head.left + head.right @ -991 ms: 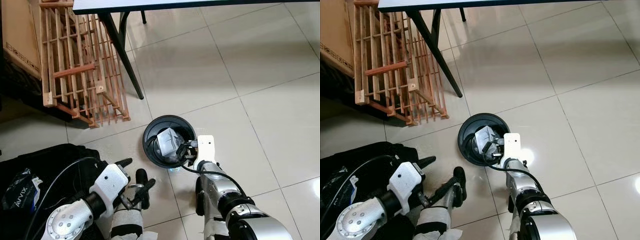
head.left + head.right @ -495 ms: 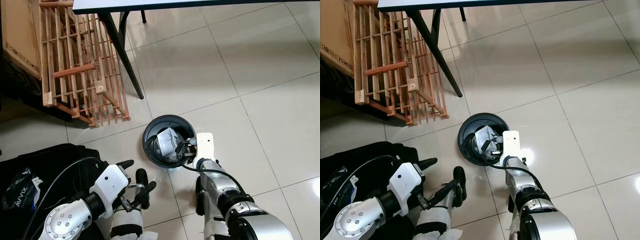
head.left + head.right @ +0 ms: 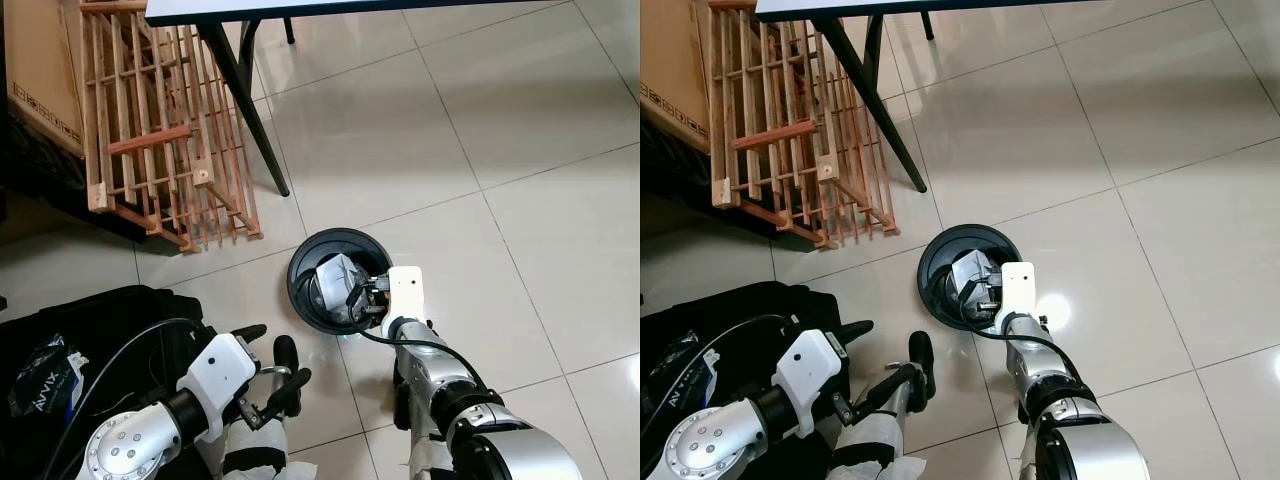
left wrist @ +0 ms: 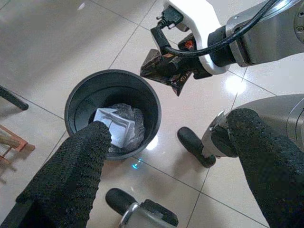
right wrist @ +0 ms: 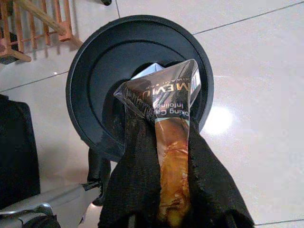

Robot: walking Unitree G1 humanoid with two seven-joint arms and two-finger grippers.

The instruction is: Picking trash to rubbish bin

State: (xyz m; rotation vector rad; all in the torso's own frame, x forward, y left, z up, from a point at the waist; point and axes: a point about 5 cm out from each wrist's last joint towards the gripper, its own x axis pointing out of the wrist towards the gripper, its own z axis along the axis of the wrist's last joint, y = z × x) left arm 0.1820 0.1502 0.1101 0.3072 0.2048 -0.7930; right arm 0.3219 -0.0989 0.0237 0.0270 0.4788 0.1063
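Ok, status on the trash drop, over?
Right hand shut on brown wrapper, above black bin. Left hand open, idle. White trash already inside bin. Path clear.

Black rubbish bin (image 3: 305, 300), brown-and-silver wrapper (image 5: 167, 123) with lettering, black fingers (image 5: 137, 180), cream tiled floor (image 3: 420, 140)

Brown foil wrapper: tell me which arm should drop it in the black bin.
Right. Its gripper is shut on the brown foil wrapper, directly above the round black plastic bin. The left gripper is open, off beside it.
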